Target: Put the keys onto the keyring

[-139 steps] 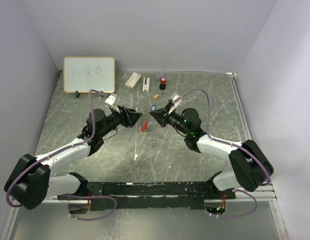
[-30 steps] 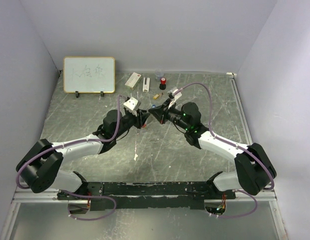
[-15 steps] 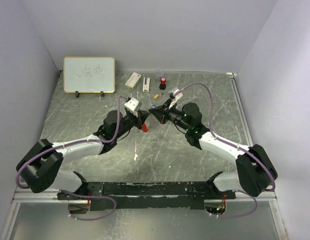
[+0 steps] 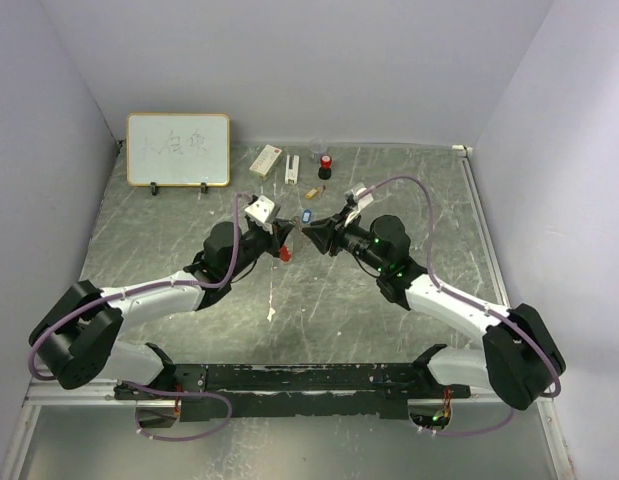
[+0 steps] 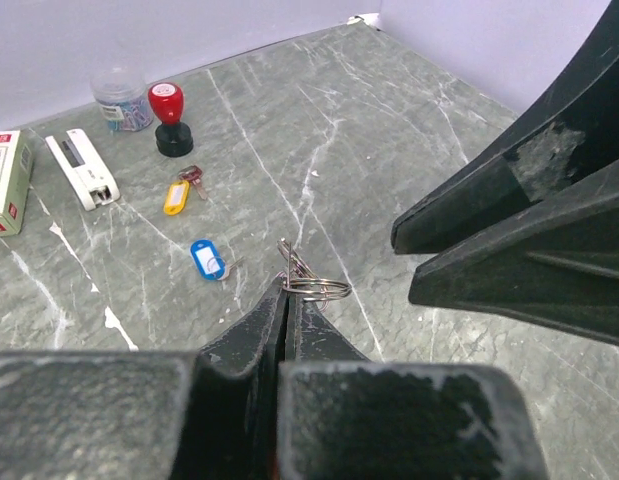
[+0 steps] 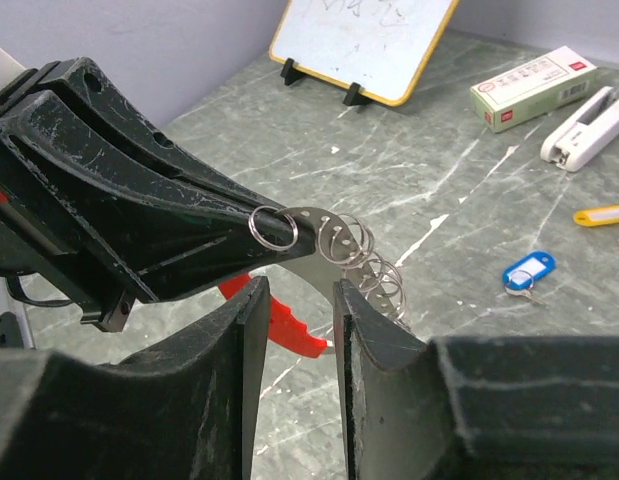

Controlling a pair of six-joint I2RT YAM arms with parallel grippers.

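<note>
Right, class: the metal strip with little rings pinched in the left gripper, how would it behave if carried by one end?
Probably stiff: the keyring is rings on one flat metal strip, curving away from the left gripper rather than standing straight. Likely light, since thin metal hangs from a fingertip pinch. Its red handle is likely stiff too.

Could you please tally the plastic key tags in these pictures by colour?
Blue tag: 1
Yellow tag: 1
Total: 2
</note>
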